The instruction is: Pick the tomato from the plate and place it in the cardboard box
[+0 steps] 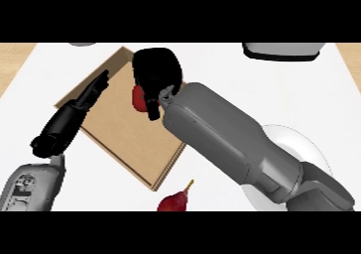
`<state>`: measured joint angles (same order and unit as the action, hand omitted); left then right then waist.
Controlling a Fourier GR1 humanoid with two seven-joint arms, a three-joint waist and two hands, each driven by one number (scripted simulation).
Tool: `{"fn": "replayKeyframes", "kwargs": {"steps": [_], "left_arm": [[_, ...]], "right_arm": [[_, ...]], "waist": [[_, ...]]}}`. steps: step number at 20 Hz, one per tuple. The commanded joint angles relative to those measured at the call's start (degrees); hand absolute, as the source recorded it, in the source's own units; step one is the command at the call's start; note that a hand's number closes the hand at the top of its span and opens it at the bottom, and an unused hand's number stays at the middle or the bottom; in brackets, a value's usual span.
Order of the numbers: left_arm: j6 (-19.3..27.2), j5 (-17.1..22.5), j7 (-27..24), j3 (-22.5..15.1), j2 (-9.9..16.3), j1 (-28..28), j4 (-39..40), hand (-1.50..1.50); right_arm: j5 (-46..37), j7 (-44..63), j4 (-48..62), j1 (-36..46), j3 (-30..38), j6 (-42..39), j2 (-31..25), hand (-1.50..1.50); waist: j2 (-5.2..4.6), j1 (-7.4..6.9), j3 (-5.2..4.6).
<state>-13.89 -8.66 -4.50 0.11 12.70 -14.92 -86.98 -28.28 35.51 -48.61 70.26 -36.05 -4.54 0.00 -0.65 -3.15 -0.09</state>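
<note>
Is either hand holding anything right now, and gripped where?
The right hand is curled round the tomato over the cardboard box, covering its upper side; only its lower left part shows. The left hand holds nothing.

Tomato [140, 97]: red and rounded; only a small part shows, at the left edge of the right hand [155, 69], whose black fingers curl round it; held over the cardboard box.
Cardboard box [121, 131]: flat, light brown, turned like a diamond on the white counter; its thin lower-right wall shows as a darker edge; lies left of the plate, apart from it.
Plate [304, 146]: white and round, right of the box; the grey right forearm hides most of it.
</note>
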Motion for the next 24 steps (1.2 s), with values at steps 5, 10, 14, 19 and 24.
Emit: {"fn": "replayKeyframes", "kwargs": {"steps": [5, 10, 14, 19, 24], "left_arm": [[-0.59, 0.05, -1.54, 0.99, 0.93, 1.91, -0.89, 0.00], [-0.74, -0.48, -2.84, 0.56, 0.46, 2.66, 0.74, 0.00], [-0.13, -0.13, -0.40, 0.31, -0.49, 0.75, -0.20, 0.00], [-0.44, 0.15, 1.04, 1.24, 0.50, -0.20, -0.75, 0.00], [0.83, -1.28, -1.50, 0.84, -0.77, -0.53, 2.34, 0.00]], "right_arm": [[7.84, -10.71, 9.97, 2.06, 0.58, -9.90, 0.00, -1.50], [8.55, -22.72, 9.77, 0.58, 3.92, -2.31, 0.00, -1.50], [18.63, -28.16, 3.28, -4.49, 14.88, 10.24, 0.00, -1.50], [31.66, -29.41, 3.25, -5.64, 26.60, 13.42, 0.00, -1.50], [36.42, -34.98, 8.71, -7.02, 27.85, 17.79, 0.00, -1.50]], "waist": [[0.12, 0.33, 0.04], [0.12, 0.87, 0.08], [-0.15, 0.74, 0.33], [0.02, 0.69, 0.20], [0.04, 1.41, 0.08]]}}
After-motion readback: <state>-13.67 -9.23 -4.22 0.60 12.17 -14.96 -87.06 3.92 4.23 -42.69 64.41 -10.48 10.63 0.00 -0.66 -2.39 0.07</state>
